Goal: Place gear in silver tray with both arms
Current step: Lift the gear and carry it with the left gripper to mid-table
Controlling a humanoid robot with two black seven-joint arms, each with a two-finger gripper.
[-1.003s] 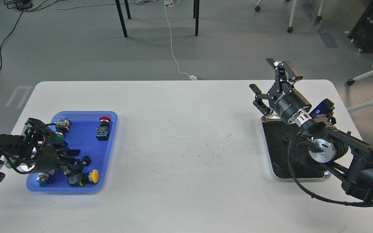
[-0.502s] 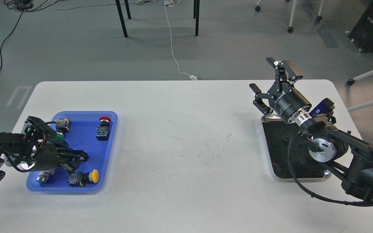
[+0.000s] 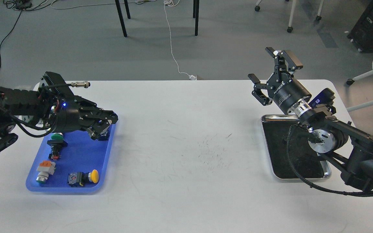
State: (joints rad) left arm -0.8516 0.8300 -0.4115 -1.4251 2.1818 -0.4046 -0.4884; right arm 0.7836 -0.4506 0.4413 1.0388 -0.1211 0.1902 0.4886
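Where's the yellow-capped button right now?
Head view, left side: the yellow-capped button lies in the blue tray's near right corner, right of the orange-topped part, apart from the left hand.

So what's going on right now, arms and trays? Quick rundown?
Left pincer over blue tray, grip unclear. Right pincer open, empty, above silver tray. Silver tray holds no parts. Table between the trays bare.
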